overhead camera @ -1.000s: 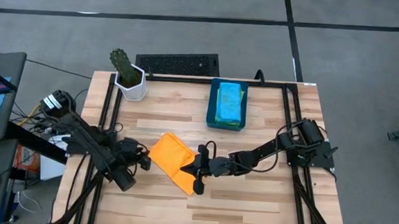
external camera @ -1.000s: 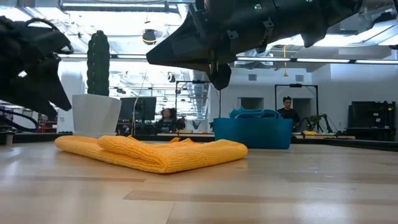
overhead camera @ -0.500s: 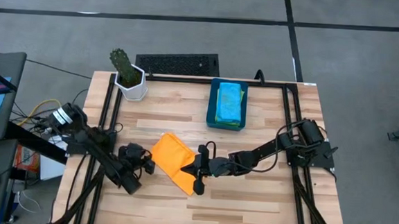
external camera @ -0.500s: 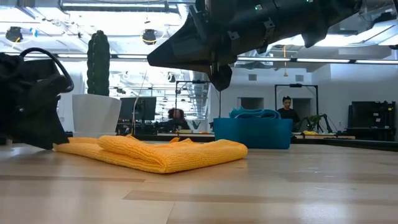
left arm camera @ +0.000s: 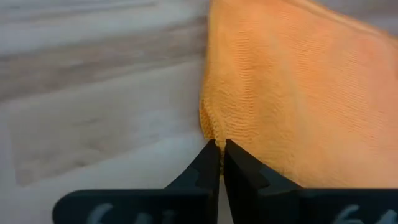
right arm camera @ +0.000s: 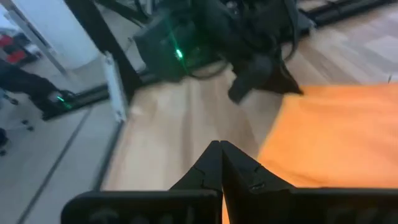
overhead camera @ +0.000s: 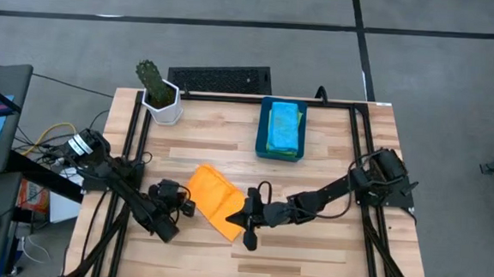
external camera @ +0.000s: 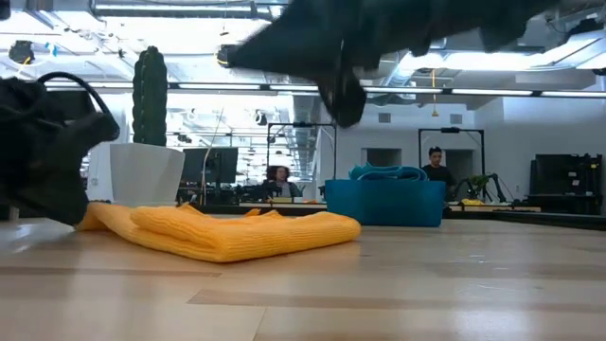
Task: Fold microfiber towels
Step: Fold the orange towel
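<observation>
The folded orange towel (overhead camera: 215, 203) is lying near the middle of the wooden desk (overhead camera: 308, 262), its long axis running diagonally from the far left toward the near right. The left gripper (left arm camera: 219, 147) is sitting at the towel's left edge, jaws pressed together and pinching its hem. The right gripper (overhead camera: 248, 218) is hovering over the towel's near-right corner, its jaws pressed together; whether any cloth is caught between them is hard to make out. Behind the towel, the dark blue bin (overhead camera: 263, 145) is holding folded light blue and green towels (overhead camera: 283, 126). A potted cactus (overhead camera: 157, 93) is standing at the far left corner. In the low view the right arm is showing only as a blurred shape above the towel.
</observation>
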Robot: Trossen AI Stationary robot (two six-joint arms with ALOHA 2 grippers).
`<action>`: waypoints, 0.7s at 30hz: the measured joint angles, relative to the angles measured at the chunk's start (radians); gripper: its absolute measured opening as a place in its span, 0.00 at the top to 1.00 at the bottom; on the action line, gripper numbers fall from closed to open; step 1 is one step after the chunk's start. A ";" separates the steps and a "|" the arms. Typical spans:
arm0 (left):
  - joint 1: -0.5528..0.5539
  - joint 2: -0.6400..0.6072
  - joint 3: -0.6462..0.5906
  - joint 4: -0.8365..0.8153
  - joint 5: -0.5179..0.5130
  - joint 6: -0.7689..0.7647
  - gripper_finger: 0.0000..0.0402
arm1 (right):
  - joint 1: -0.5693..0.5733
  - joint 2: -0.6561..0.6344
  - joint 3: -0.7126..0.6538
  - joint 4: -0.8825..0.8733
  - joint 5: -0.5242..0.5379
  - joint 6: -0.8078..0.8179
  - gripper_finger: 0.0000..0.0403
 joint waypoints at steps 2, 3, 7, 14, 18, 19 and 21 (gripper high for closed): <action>-0.001 0.000 0.036 -0.047 0.003 0.022 0.99 | 0.014 -0.034 0.000 -0.048 0.020 0.000 0.95; -0.001 0.000 0.053 -0.073 0.000 0.036 0.99 | 0.019 -0.050 0.000 -0.066 0.028 0.000 0.95; 0.000 0.000 0.146 -0.188 -0.017 0.085 1.00 | 0.048 -0.127 0.000 -0.179 0.089 0.000 0.94; 0.000 -0.001 0.303 -0.391 -0.071 0.180 1.00 | 0.098 -0.183 -0.001 -0.312 0.166 0.004 0.94; 0.014 0.000 0.348 -0.280 -0.082 0.367 1.00 | 0.117 -0.169 0.001 -0.311 0.196 0.057 0.95; 0.020 0.001 0.355 -0.242 -0.082 0.414 1.00 | 0.122 -0.168 -0.001 -0.321 0.210 0.072 0.95; 0.031 0.001 0.363 -0.161 -0.081 0.504 1.00 | 0.131 -0.168 -0.001 -0.327 0.247 0.095 0.95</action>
